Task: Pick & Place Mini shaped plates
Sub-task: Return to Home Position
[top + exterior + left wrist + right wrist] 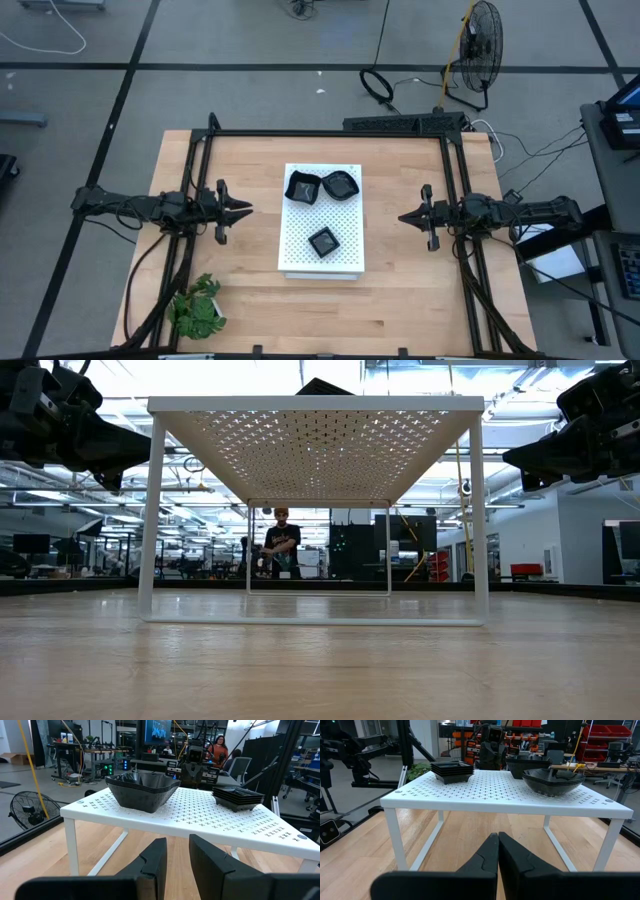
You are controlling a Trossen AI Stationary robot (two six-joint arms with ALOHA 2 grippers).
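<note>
A white perforated metal shelf (320,262) on thin white legs stood in the middle of the light wooden worktop (410,300). All the small glossy black plates lay on top of this shelf, in three stacks. The stack of shallow square plates (323,242) was on the half of the shelf that was nearer to the small green potted plant (197,305). The other two stacks were at the opposite end of the shelf, just beside each other. The stack of deep square plates (302,187) was on the side of the left arm, and the stack of rounded plates (341,184) was on the side of the right arm.

The left gripper (245,208) hung beside the shelf, apart from it and pointing toward it. Its fingers were only a little apart, with a narrow gap between them, and they held nothing. The right gripper (403,217) hung at the other side of the shelf, also apart from it and pointing toward it. Its fingers were pressed together, and nothing was between them.

In the low view a person (282,550) showed far behind the shelf, in the room.
</note>
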